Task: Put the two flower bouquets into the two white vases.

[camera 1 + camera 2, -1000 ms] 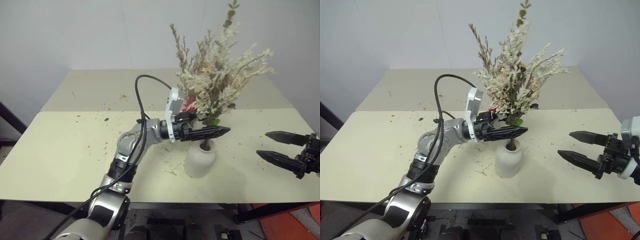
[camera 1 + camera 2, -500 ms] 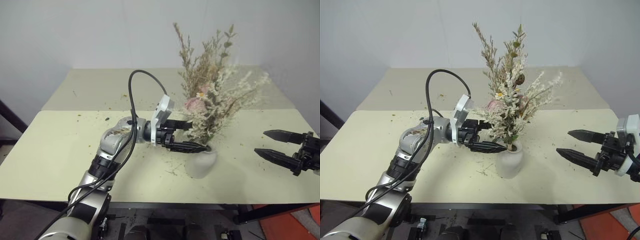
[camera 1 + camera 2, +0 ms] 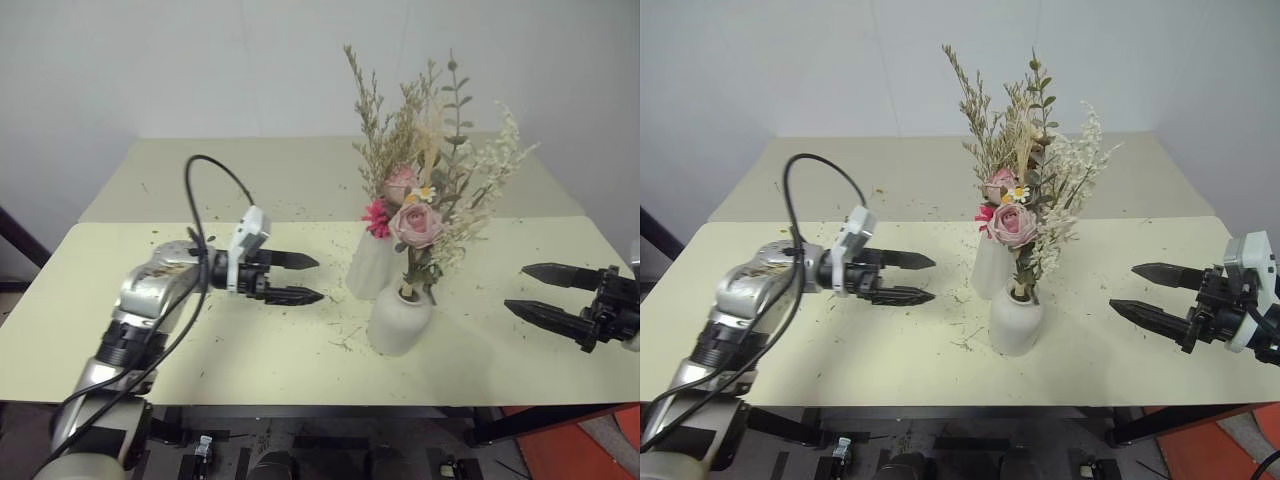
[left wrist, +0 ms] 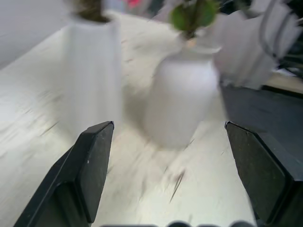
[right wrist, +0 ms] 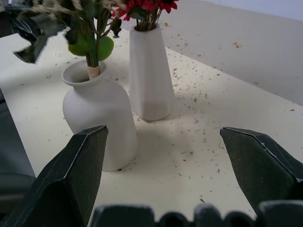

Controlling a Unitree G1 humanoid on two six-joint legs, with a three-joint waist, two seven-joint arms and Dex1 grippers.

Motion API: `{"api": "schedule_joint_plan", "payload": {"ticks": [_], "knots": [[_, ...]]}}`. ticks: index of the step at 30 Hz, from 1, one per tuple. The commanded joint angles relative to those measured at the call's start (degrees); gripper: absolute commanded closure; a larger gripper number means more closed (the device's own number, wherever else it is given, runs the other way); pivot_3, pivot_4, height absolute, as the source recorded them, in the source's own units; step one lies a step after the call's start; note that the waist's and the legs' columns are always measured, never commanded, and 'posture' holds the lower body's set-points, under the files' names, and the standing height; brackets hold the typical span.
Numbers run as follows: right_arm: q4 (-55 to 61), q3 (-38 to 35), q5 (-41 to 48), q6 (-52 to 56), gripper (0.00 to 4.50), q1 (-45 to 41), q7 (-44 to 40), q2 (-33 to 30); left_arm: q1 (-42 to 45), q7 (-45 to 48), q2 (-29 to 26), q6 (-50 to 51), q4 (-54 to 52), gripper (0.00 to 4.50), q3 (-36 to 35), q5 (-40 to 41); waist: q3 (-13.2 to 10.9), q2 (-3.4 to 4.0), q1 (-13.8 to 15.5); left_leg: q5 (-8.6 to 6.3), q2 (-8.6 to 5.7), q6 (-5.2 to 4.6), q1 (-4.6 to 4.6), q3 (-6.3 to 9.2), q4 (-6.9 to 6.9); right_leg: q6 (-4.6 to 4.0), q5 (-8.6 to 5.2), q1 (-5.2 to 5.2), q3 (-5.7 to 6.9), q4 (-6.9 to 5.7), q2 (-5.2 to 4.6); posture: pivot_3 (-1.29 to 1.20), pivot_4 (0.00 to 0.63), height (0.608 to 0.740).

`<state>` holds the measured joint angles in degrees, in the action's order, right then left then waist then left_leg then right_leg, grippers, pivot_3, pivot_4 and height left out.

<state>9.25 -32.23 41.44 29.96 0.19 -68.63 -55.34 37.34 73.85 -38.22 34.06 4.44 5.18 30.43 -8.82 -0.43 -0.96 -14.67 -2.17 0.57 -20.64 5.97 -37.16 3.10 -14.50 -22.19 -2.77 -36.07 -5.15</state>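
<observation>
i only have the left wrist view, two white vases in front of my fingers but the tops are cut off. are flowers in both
Observer: Yes. The rounded vase holds the rose bouquet, upright.
Operator: and the taller one
Observer: The slim vase stands just behind the rounded one and holds the dried grass bunch, with the magenta daisy at its mouth.
Operator: where is the other arm
Observer: The right gripper hangs over the table's right edge, open and empty, apart from both vases.
Operator: is my gripper clear of them
Observer: Yes. The left gripper is open, with bare table between it and the vases.
</observation>
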Motion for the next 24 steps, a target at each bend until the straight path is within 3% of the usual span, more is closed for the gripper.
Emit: {"api": "schedule_joint_plan", "payload": {"ticks": [1, 12, 24], "knots": [[-0.11, -0.53, -0.27, -1.82, 0.00, -1.24, -0.61, -0.52, -1.40, -1.68, -3.32, -0.85, -0.34, 0.41, -5.39, -0.04, 0.00, 0.00, 0.02, 0.00, 0.00, 0.00, 0.00, 0.00, 0.00, 0.00, 0.00, 0.00, 0.00, 0.00, 0.00, 0.00, 0.150, 0.740], [-4.09, 2.04, -2.51, -3.08, 0.00, -4.74, -2.52, -1.51, -12.29, -6.95, -11.18, -0.53, -3.31, 0.41, -18.35, 1.44, 0.00, 0.00, -0.08, 0.00, 0.04, 0.00, 0.04, -0.01, 0.06, -0.01, 0.00, -0.03, 0.00, 0.00, 0.00, 0.00, 0.150, 0.740], [-5.71, 3.93, -4.29, -3.24, 0.00, -6.62, -3.29, -2.09, -15.40, -9.01, -12.26, 0.53, -6.21, 0.41, -22.04, 3.32, -0.01, -0.01, 0.10, -0.01, 0.04, 0.00, 0.04, -0.01, 0.12, -0.01, 0.00, -0.04, 0.00, 0.00, -0.03, 0.00, 0.150, 0.740]]}}
